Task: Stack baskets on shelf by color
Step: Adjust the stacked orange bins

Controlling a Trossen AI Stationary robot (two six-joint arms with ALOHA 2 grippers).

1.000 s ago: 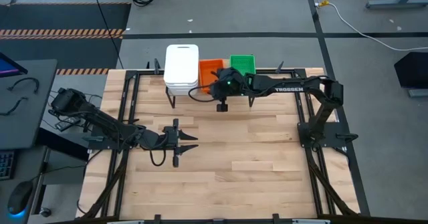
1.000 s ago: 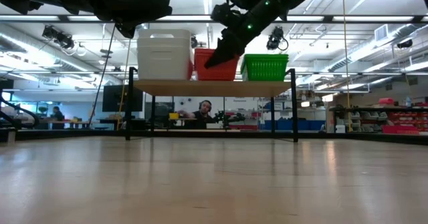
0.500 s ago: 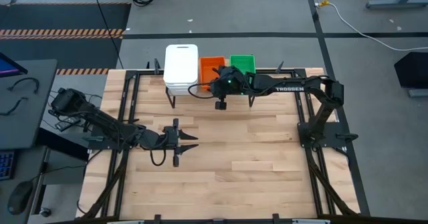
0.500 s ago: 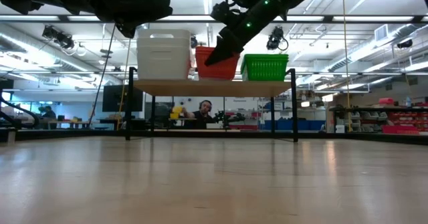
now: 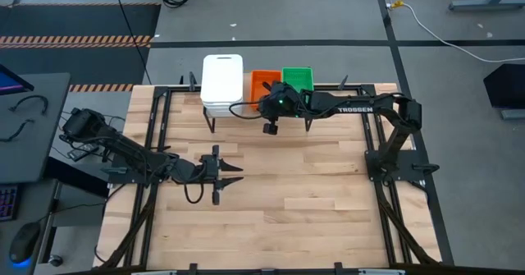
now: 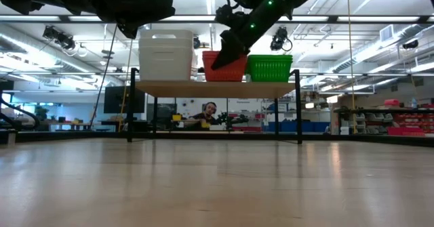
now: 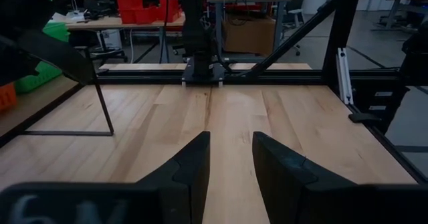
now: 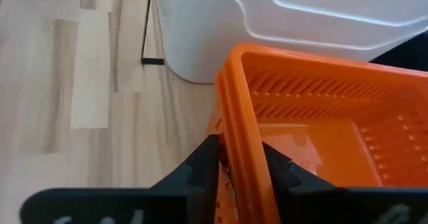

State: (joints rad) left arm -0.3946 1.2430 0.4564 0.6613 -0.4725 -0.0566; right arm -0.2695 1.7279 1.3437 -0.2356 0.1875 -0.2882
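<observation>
— Where was the right end effector (image 8: 233,162)?

— Over the shelf (image 6: 210,87), its fingers (image 8: 200,167) clamped on the near wall of the top orange basket (image 8: 314,127), one inside the rim, one outside.

— And that basket?

— It sat tilted on the orange stack (image 5: 259,83), between the white baskets (image 5: 222,82) and the green baskets (image 5: 298,77), all on the shelf at the far edge of the tabletop (image 5: 287,201).

— The left end effector (image 7: 229,158)?

— It hovered well above the bare tabletop, well apart from the shelf, fingers parted with a narrow gap, holding nothing.
</observation>
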